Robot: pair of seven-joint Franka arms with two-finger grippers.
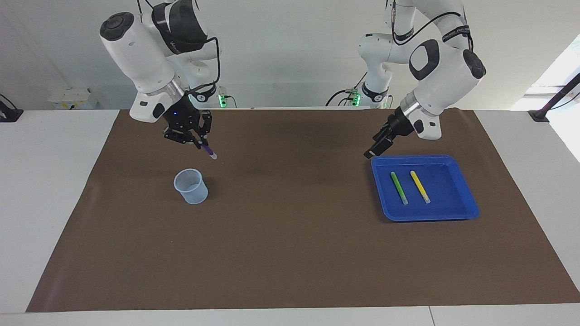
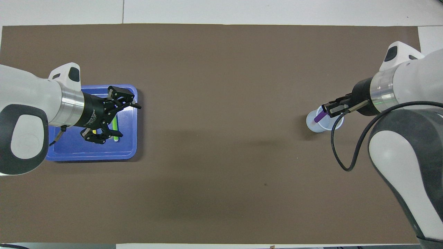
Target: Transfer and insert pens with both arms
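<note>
My right gripper point(image 1: 199, 142) point(image 2: 327, 110) is shut on the purple pen point(image 1: 208, 151) point(image 2: 319, 116). The pen slants down with its pale end lowest, in the air over the translucent cup point(image 1: 190, 186) point(image 2: 315, 127) and clear of its rim. The green pen point(image 1: 398, 187) point(image 2: 116, 127) and the yellow pen point(image 1: 419, 186) point(image 2: 94, 131) lie side by side in the blue tray point(image 1: 426, 216) point(image 2: 90, 157). My left gripper point(image 1: 374, 149) point(image 2: 119, 119) hangs open and holds nothing. It is over the middle of the tray's side facing the cup, above the pens.
A brown mat point(image 1: 290, 253) covers most of the white table. The cup stands toward the right arm's end and the tray toward the left arm's end, with bare mat between them.
</note>
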